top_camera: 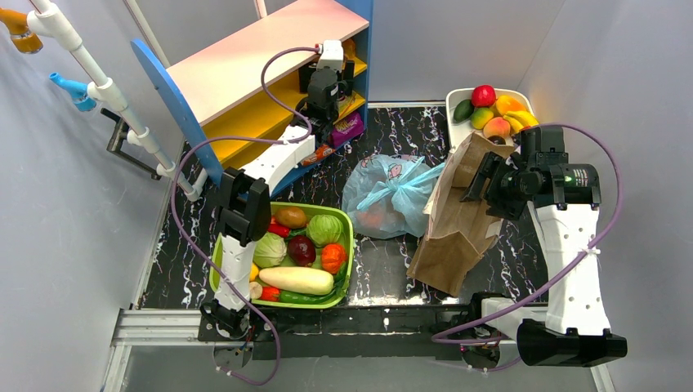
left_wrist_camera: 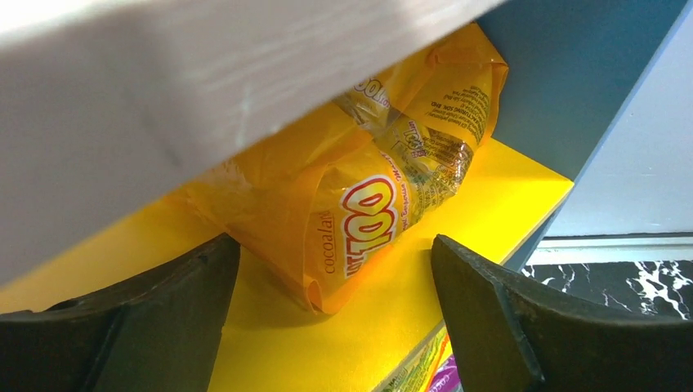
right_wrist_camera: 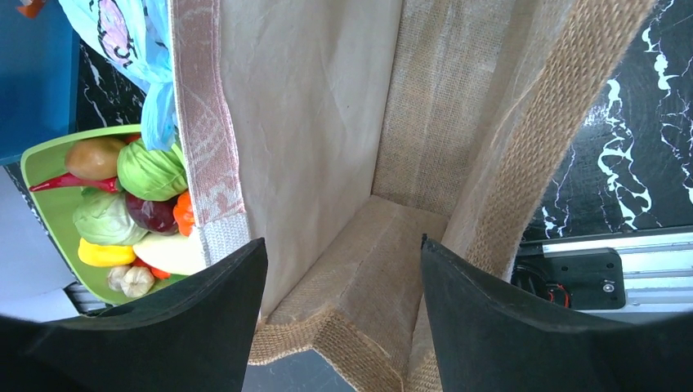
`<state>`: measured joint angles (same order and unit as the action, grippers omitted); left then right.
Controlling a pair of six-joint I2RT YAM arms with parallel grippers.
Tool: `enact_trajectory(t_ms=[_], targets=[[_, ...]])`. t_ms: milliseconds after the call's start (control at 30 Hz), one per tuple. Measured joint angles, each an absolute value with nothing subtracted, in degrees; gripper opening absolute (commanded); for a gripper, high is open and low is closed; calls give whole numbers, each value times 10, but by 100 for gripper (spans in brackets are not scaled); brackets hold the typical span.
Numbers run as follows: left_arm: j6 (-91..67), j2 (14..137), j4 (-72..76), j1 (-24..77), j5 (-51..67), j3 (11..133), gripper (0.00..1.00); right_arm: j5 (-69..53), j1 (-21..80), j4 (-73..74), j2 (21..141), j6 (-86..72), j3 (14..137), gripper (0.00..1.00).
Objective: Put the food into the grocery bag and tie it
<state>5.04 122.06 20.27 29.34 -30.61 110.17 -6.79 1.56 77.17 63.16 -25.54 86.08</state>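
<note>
The light-blue grocery bag lies crumpled on the black marble table, and an orange shape shows through its lower left side. Its corner also shows in the right wrist view. My left gripper is open inside the shelf unit. In the left wrist view it is empty, with a yellow snack packet just ahead on the yellow shelf board. My right gripper is open and empty above the brown bag, whose inside fills the right wrist view.
A green basket of vegetables sits at the front left and also shows in the right wrist view. A white tray of fruit stands at the back right. The shelf unit fills the back left, with packets on its lowest board.
</note>
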Motion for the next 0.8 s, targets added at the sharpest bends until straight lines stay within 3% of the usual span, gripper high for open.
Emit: enact_trajectory(t_ms=[267,433,567,800], targets=[[67,1248,208,286,-309,1136,48,-75,16,781,647,-254,861,74],[73,1268,206,280,-307,1170,18,-77,16,783,661,-253,861,74],[76,1285,206,280,-305,1195,2,-76,16,784,666,-252,864,73],[72,1281,221,281,-294,1180,0,-76,16,789,670,-252,872,73]])
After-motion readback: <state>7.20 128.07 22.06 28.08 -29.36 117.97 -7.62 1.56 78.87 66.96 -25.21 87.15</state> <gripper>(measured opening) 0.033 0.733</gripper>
